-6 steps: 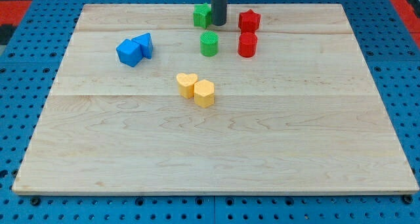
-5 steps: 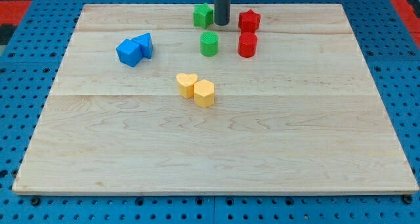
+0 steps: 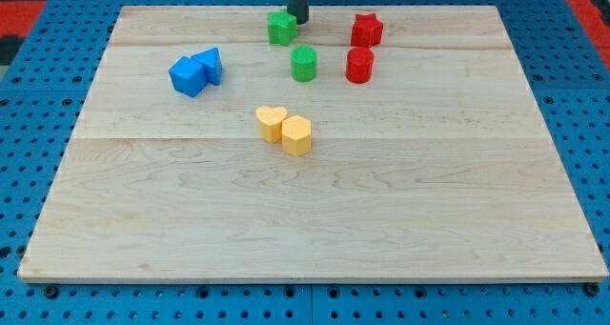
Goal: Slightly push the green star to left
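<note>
The green star [image 3: 281, 28] lies near the top edge of the wooden board [image 3: 315, 220], left of centre. My tip [image 3: 299, 21] is at the star's upper right side, touching or almost touching it. A green cylinder [image 3: 304, 63] stands just below and right of the star.
A red star [image 3: 366, 30] and a red cylinder [image 3: 359, 65] lie to the right of the tip. Two blue blocks [image 3: 195, 71] sit together at the left. A yellow heart [image 3: 271, 122] and a yellow hexagon [image 3: 296, 134] touch each other at mid-board.
My tip has moved to the left and slightly up. The green star has shifted a little to the left and turned slightly.
</note>
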{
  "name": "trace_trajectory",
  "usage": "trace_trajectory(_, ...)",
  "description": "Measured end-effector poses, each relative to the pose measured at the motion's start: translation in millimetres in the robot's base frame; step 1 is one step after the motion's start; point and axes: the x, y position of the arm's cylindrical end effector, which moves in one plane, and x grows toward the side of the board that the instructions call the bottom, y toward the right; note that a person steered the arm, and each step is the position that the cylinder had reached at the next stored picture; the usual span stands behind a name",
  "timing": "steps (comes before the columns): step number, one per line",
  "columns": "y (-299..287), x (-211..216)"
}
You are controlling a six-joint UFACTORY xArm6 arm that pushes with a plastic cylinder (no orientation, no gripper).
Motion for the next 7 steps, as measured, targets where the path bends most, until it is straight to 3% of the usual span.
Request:
trace_trajectory(4, 46.3, 64.7)
trace_trajectory(7, 94.7, 84.0)
